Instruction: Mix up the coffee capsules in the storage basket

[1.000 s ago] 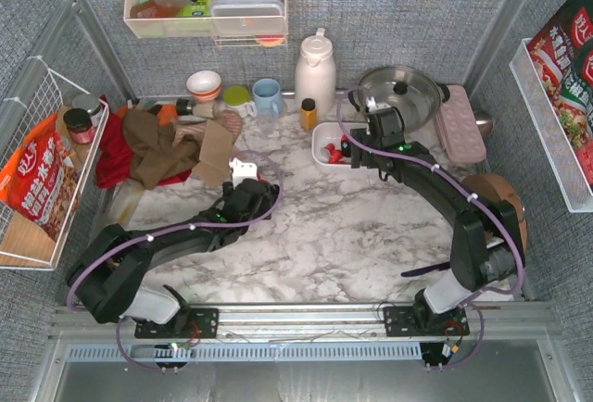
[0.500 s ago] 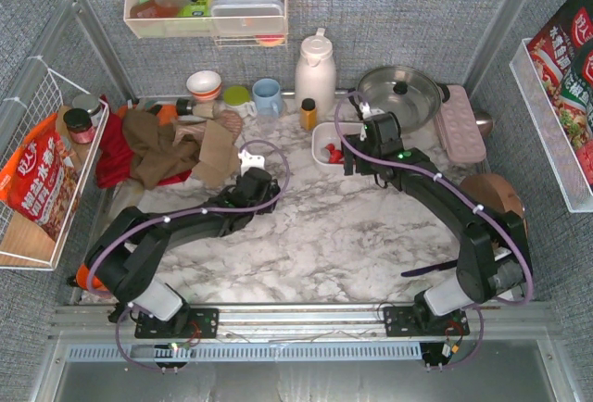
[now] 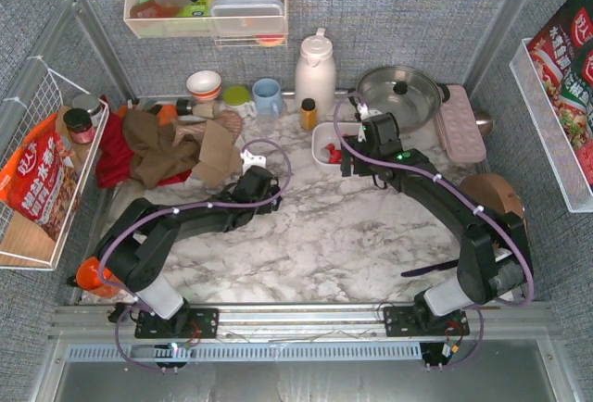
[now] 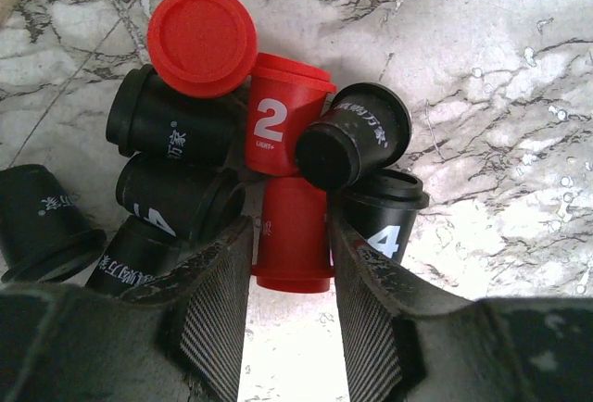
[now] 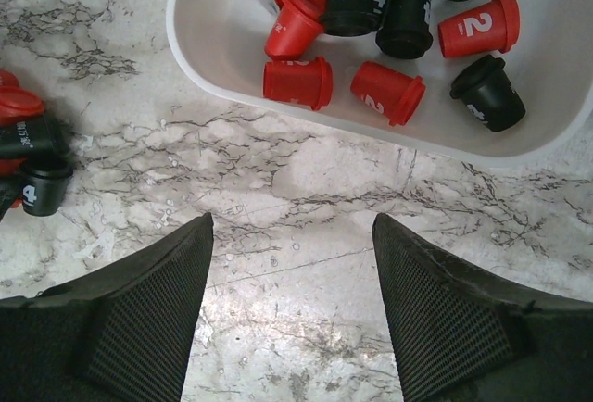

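Note:
Several red and black coffee capsules [image 5: 386, 90] lie in the white storage basket [image 5: 199, 41], which also shows in the top view [image 3: 323, 133]. A second heap of capsules [image 4: 352, 133] lies on the marble table to its left, seen at the left edge of the right wrist view [image 5: 28, 147]. My left gripper [image 4: 289, 231] is low over that heap, its fingers closed against the sides of a red capsule [image 4: 295, 244] lying on the table. My right gripper [image 5: 292, 221] is open and empty above bare marble, just on the near side of the basket.
A white thermos [image 3: 315, 70], a black-capped yellow bottle [image 3: 309, 113], a lidded pot [image 3: 400, 92] and a pink tray [image 3: 460, 124] stand behind the basket. Cups, a bowl [image 3: 204, 84] and cloths [image 3: 148, 147] lie at back left. A wire basket [image 3: 42, 175] hangs left.
My left arm has lowered its gripper onto the capsule heap. My right gripper has shifted slightly toward the basket.

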